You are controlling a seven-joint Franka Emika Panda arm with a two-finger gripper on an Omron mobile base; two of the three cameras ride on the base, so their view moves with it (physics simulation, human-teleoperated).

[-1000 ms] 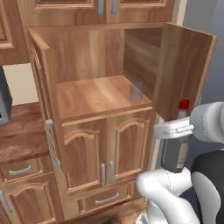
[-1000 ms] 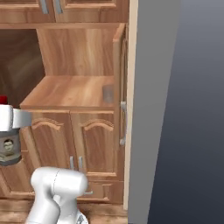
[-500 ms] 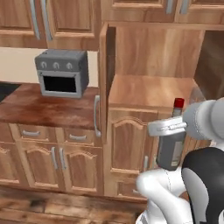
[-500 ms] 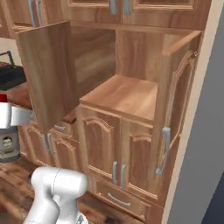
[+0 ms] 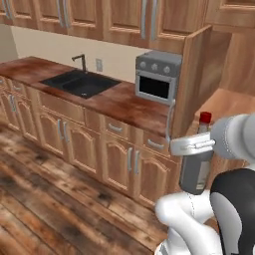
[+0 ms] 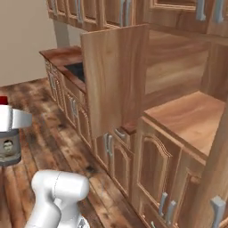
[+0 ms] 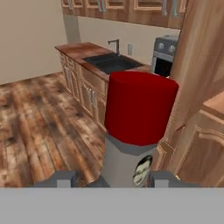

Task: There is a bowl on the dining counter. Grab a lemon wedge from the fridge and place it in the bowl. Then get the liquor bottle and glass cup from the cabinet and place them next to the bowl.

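- Left base view, left to right: sink (image 5: 79,82) sunk in the surface (image 5: 124,102) at upper left, toaster oven (image 5: 158,82) at centre, open cabinet door (image 5: 191,89) beside it
- Right of frame: liquor bottle (image 5: 197,164) stands upright, long axis vertical, pinched in the tool (image 5: 193,145)
- The bowl's spot cannot be told from here, so which way to carry is open

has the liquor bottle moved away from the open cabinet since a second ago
Yes. The liquor bottle, held in the claw, was carried along as the base turned; the open cabinet door now stands behind it.

Grey liquor bottle (image 7: 127,164), red cap (image 7: 140,107)
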